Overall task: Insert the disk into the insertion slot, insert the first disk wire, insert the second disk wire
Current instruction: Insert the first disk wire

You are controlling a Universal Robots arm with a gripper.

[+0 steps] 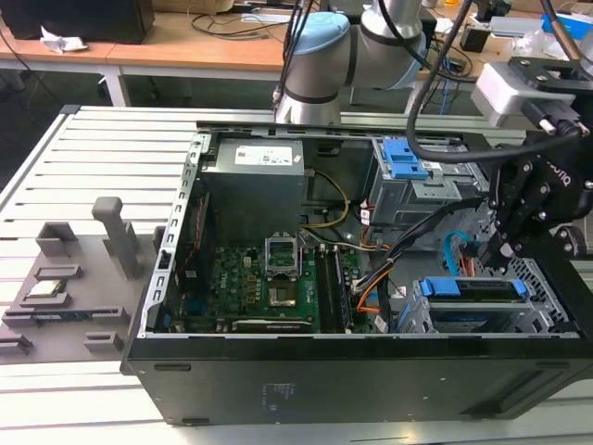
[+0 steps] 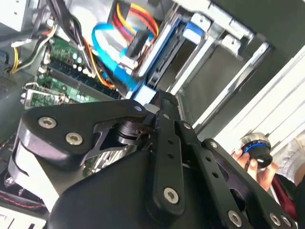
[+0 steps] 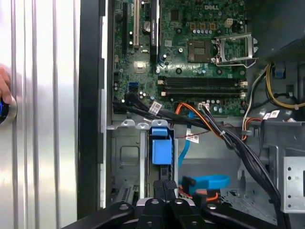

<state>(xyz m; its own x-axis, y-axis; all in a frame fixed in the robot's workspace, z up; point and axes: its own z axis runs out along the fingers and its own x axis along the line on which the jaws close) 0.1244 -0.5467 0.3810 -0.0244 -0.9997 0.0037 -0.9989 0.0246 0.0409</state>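
Note:
The disk (image 1: 474, 289) lies in its blue caddy inside the insertion slot (image 1: 536, 278), the perforated silver cage at the exterior view's right. The first wrist view shows the disk edge-on, with its blue caddy handle (image 3: 159, 147) sticking out. My gripper (image 1: 501, 248) hangs just above the cage. Its black fingers are shut together, with their tips (image 3: 163, 185) at the disk's end. The second disk wire (image 3: 206, 181), a light-blue loop, curls beside the disk. The first disk wire (image 2: 139, 19), red and orange strands, ends in a dark plug (image 2: 138, 42) close to the disk's edge (image 2: 164, 55).
A taller grey cage with a blue latch (image 1: 406, 162) stands behind the slot. Black cable bundles (image 3: 228, 138) cross from the motherboard (image 3: 190, 52) toward the drive bay. A person's hand (image 2: 259, 162) holds a round blue-ringed button outside the case. Grey fixtures (image 1: 65, 278) sit on the slatted table.

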